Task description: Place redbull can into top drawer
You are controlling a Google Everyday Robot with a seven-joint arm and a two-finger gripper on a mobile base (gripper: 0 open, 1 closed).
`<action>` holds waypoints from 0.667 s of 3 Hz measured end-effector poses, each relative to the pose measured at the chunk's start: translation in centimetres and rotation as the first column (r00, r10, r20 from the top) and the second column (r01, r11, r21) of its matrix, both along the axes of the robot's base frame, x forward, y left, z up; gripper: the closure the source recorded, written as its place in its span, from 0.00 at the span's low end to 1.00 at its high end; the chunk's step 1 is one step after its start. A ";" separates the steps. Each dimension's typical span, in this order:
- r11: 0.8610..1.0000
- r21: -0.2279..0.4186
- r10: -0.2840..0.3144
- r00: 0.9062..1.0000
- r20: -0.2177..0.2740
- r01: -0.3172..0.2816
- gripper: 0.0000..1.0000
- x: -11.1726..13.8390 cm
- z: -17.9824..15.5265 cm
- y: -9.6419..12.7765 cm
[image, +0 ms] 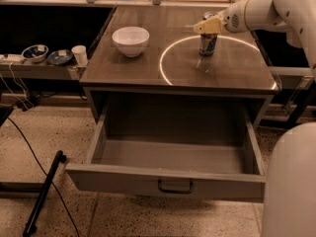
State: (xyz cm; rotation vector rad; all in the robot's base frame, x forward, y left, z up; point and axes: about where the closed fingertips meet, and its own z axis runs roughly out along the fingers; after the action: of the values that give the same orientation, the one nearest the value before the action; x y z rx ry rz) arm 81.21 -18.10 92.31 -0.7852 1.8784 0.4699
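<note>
Blue-and-silver, the can (208, 44) stands upright on the far right of the cabinet top (128, 70), its long axis vertical. My gripper (206, 25) reaches in from the right at its upper rim, though I cannot tell whether I grip it. The drawer (165, 180) gapes open below, nearer and slightly left, so the carry runs near and down.

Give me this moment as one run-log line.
phase: pick | hand: at top of redbull can | redbull can: upright on cabinet top | top drawer: pulled open, empty
</note>
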 end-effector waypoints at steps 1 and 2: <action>0.998 0.056 0.014 1.000 0.004 -0.015 0.66 0.0 -0.3 -0.3; 0.982 0.127 0.131 0.988 0.079 -0.140 0.89 -3.8 2.7 -0.6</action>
State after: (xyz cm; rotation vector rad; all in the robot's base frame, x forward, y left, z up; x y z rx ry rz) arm 77.42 -18.68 94.98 -0.8333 1.7174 0.6375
